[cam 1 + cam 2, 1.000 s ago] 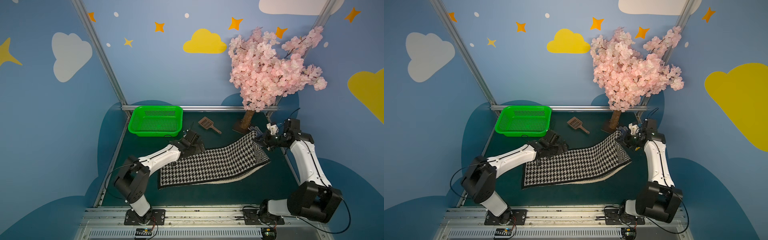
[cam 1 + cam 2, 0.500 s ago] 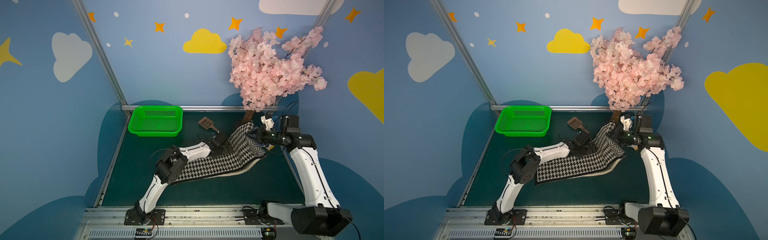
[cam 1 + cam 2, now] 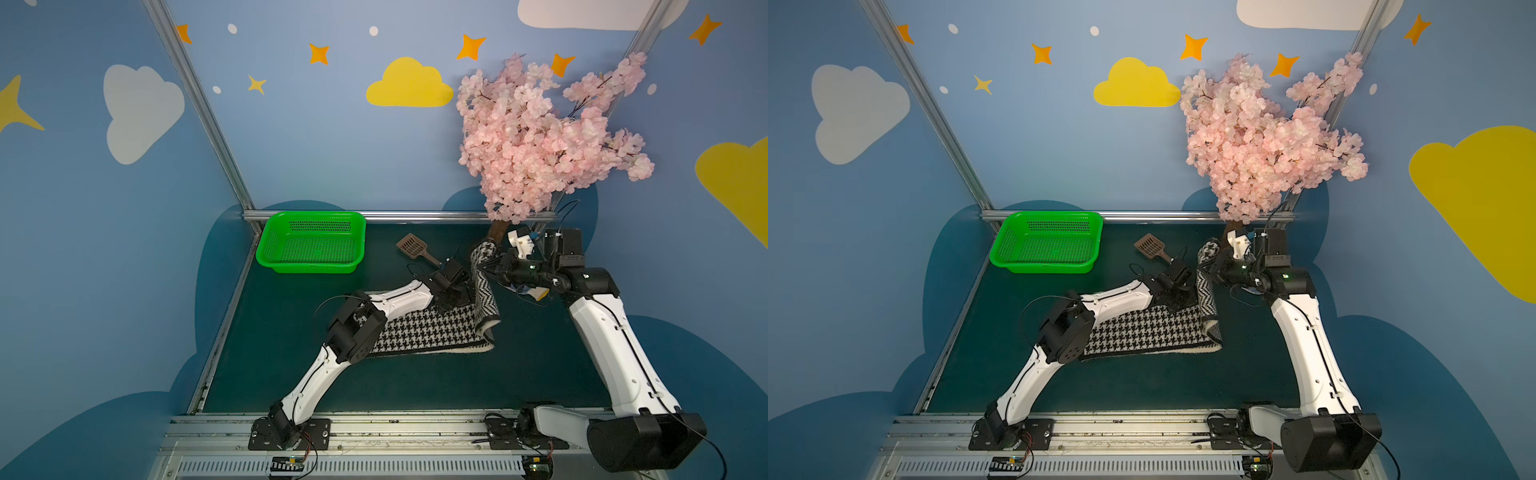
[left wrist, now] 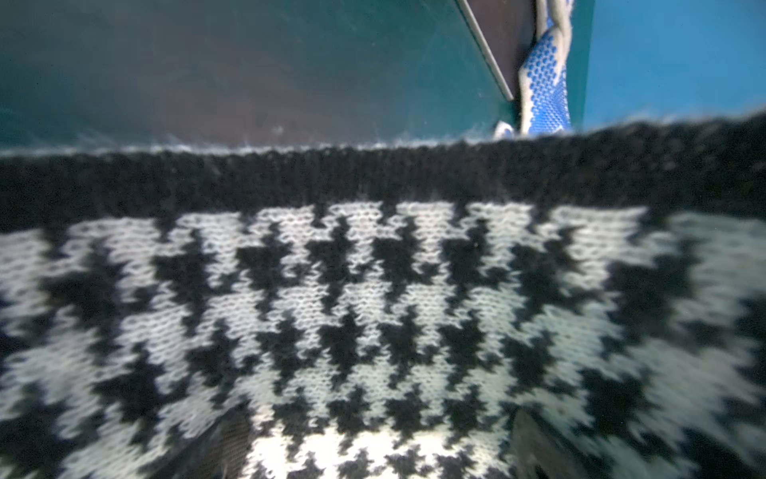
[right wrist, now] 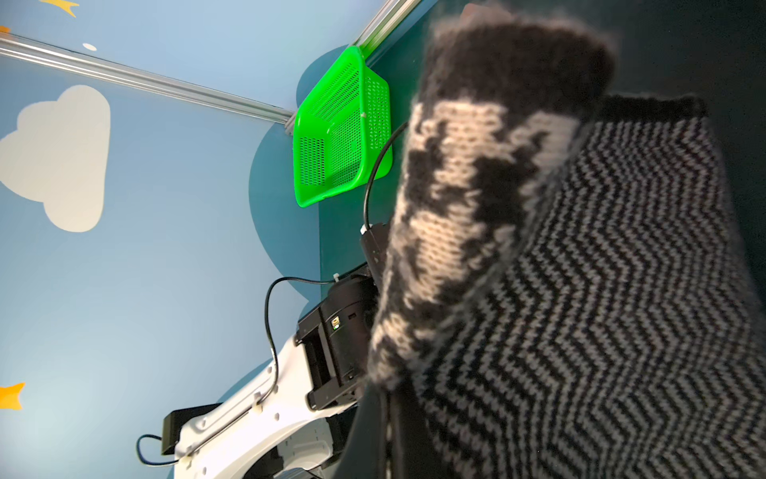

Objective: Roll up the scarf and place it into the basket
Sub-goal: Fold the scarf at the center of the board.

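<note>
A long black-and-white knit scarf (image 3: 432, 328) lies across the middle of the dark green table (image 3: 415, 382) in both top views (image 3: 1142, 328), houndstooth face up, with cream edging along its 6 o'clock side. The end toward 1 o'clock is raised off the table and curls over, showing the zigzag herringbone face (image 5: 601, 290). A bright green rectangular plastic basket (image 3: 311, 268) with perforated mesh walls stands upright at 11 o'clock, well apart from the scarf.

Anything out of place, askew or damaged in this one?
One stray item: a blue-dotted work glove lies beyond the scarf, clear in the left wrist view but largely hidden under the right arm in both top views. It has no role here. Nothing looks spilled or damaged; the green basket sits upright, empty.
</note>
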